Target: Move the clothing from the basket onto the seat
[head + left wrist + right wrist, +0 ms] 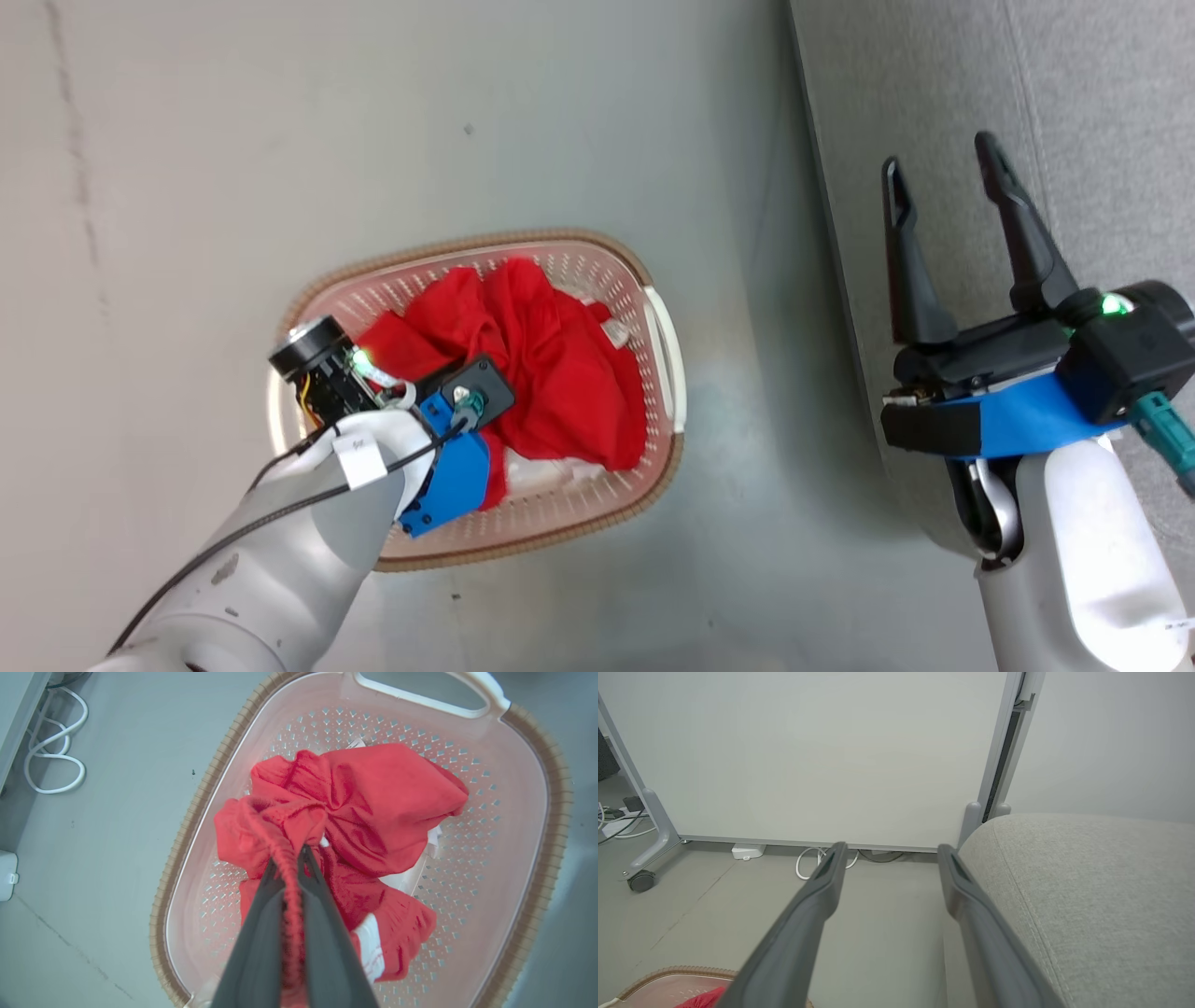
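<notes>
The clothing lies bunched in the middle of the basket, a red heap with white panels peeping out underneath. My left pincer is down inside the basket with its jaws pressed together on a ribbed red fold of that heap. A strip of fabric runs up between the two fingers, and the bulk of the cloth spreads ahead of the tips and off to their right. The gripped fold is already being lifted: the rest of the heap is still in the basket.

I judge the step in hand to be the pick itself, with the grip made and the hoist already begun.

The basket stands on the grey floor. The seat is well apart from the left pincer, beyond the basket's far handle. My right pincer hangs over the seat's edge, fingers spread wide with nothing between them and the cushion running along their right side.

The next move calls for continuing the straight pull upward until the trailing cloth clears the rim. I'd watch whether the fold holds and whether the rest of the heap drags up with it. Then I'd carry it across to the cushion before letting go.
</notes>
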Controlling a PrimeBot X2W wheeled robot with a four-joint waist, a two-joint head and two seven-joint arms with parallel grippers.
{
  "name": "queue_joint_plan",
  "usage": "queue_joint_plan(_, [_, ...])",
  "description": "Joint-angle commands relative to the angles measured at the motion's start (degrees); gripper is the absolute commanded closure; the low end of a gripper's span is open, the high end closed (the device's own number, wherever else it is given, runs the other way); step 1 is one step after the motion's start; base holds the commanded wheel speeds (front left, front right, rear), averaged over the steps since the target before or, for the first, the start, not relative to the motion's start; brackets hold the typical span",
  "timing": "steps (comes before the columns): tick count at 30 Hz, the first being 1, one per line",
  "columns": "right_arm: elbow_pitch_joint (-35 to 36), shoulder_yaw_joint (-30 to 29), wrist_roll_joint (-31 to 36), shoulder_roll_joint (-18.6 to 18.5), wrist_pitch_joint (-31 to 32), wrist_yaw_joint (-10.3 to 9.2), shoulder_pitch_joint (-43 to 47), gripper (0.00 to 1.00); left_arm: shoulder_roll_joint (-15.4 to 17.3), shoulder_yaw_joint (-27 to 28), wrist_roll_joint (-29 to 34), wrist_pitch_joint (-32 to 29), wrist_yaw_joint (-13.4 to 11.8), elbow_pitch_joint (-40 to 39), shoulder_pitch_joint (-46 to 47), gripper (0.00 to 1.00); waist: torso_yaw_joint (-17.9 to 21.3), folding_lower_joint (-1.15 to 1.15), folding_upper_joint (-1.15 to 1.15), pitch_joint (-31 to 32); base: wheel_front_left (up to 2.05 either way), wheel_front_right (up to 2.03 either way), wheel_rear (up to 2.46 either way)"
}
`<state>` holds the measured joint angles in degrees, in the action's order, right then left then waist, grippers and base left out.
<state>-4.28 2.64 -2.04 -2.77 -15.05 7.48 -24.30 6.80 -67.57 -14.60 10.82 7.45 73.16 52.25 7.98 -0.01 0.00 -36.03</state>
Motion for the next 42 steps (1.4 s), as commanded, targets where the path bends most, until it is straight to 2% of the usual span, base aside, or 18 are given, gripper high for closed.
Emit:
queue_joint_plan(1, [-0.5, -0.1, 0.5, -0.2, -0.2, 0.03, 1.2, 0.00, -0.2, 0.3, -0.5, 0.8, -0.2, 0.0, -1.2, 1.00, -2.2, 0.01, 0.00, 4.0, 0.00, 0.00, 0.00])
queue_joint_plan(12, [-2.3, -0.8, 1.3, -0.2, -0.2, 0.03, 6.1, 0.00, -0.7, 4.2, -4.9, 4.4, -3.1, -3.2, -4.6, 1.00, -5.6, 0.01, 0.00, 14.1, 0.00, 0.00, 0.00])
queue_joint_plan(18, [-2.7, -1.1, 1.2, -0.2, -0.2, 0.03, 8.1, 0.00, 1.5, 7.1, -5.7, 4.4, -5.2, -10.9, -6.1, 1.00, -6.9, 0.01, 0.00, 17.7, 0.00, 0.00, 0.00])
queue_joint_plan(20, [-2.9, -1.3, 1.3, -0.2, -0.2, 0.03, 9.1, 0.00, 2.9, 9.3, -5.7, 4.4, -6.5, -16.0, -6.8, 1.00, -7.6, 0.01, 0.00, 19.5, 0.00, 0.00, 0.00])
queue_joint_plan(30, [-3.2, -0.9, 1.1, -0.2, -0.2, 0.03, 11.4, 0.00, 6.3, 16.8, -3.7, 4.4, -9.6, -30.6, -9.7, 1.00, -8.8, 0.01, 0.00, 24.1, 0.00, 0.00, 0.00])
queue_joint_plan(36, [-3.4, -0.6, 0.8, -0.2, -0.2, 0.03, 13.1, 0.00, 7.0, 22.6, -2.5, 4.5, -10.1, -39.8, -12.5, 1.00, -8.8, 0.01, 0.00, 26.9, 0.00, 0.00, 0.00])
queue_joint_plan(42, [-3.5, 0.0, 0.4, -0.2, -0.2, 0.03, 14.7, 0.00, 6.3, 28.3, -2.3, 4.5, -9.1, -47.0, -15.0, 1.00, -8.6, 0.01, 0.00, 29.2, 0.00, 0.00, 0.00])
